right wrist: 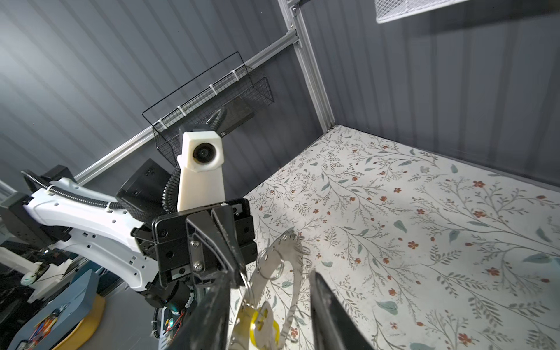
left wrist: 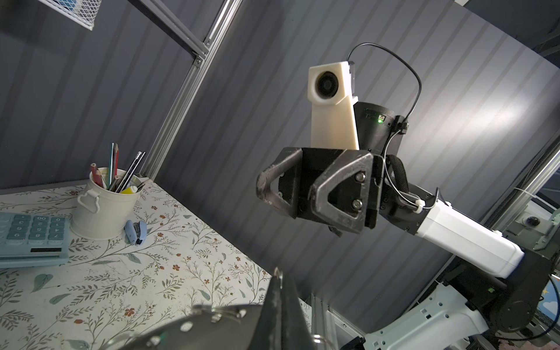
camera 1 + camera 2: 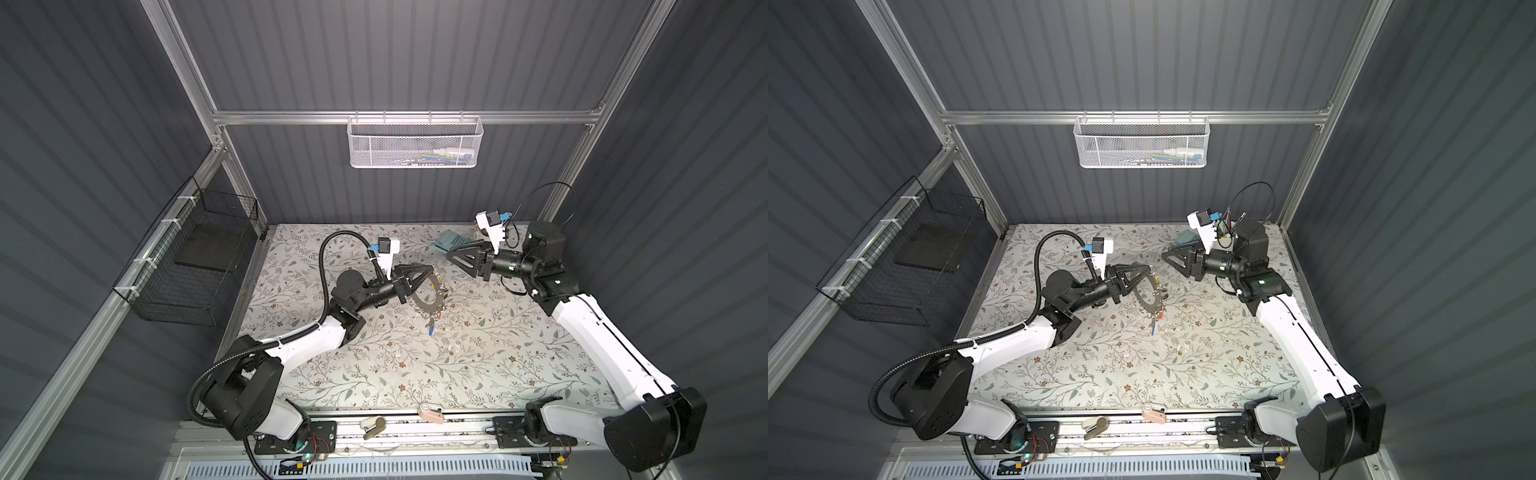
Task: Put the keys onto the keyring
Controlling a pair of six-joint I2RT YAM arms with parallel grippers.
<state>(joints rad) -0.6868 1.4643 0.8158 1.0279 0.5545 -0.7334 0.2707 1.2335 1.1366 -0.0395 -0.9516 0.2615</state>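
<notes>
Left gripper (image 3: 429, 270) clamping keyring (image 1: 264, 272) rim, holding ring tilted over table (image 3: 374, 374), mid-scene. Right gripper (image 2: 286, 189) hovering near ring, jaws standing apart, gripping nothing. Yellow-tagged key (image 1: 262, 322) dangling off ring. Blue-tagged key (image 3: 431, 330) hanging at lower rim. Calculator (image 2: 30, 236) keys showing digits upside-down, incl. "00".

You can only see part of the keyring (image 3: 420, 306) in both top views, because the left claw (image 3: 430, 270) covers one side. The keys (image 3: 432, 328) there are too small to count. In the right wrist view the keyring runs off the edge, and the yellow key (image 1: 262, 324) is blurry. In the left wrist view the calculator (image 2: 30, 236) is cut off.
</notes>
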